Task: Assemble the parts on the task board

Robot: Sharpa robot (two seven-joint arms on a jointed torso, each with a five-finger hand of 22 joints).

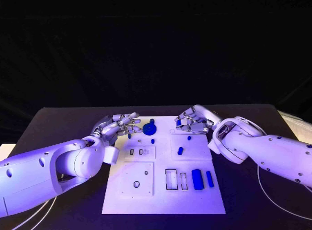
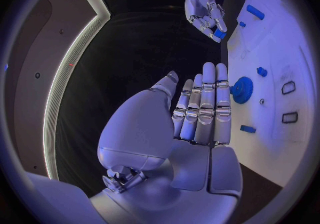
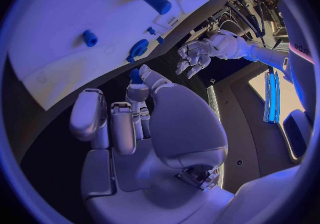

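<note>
The white task board [image 1: 163,201] lies in the middle of the black table. My right hand [image 1: 191,120] hovers over its far right corner and pinches a small blue part [image 3: 135,76] between thumb and a finger; the same part [image 2: 218,33] shows at its fingertips in the left wrist view. My left hand [image 1: 121,125] is at the board's far left edge, fingers stretched out, holding nothing. A round blue disc [image 1: 150,128] stands on the board just right of the left hand. A small blue peg [image 1: 153,141] is close behind it.
More blue parts lie on the board: a short piece [image 1: 180,151] mid-board, a thick cylinder [image 1: 197,179] and a thin bar [image 1: 210,178] at the near right. Rectangular slots [image 1: 171,178] and a square plate with holes [image 1: 138,178] are near the front.
</note>
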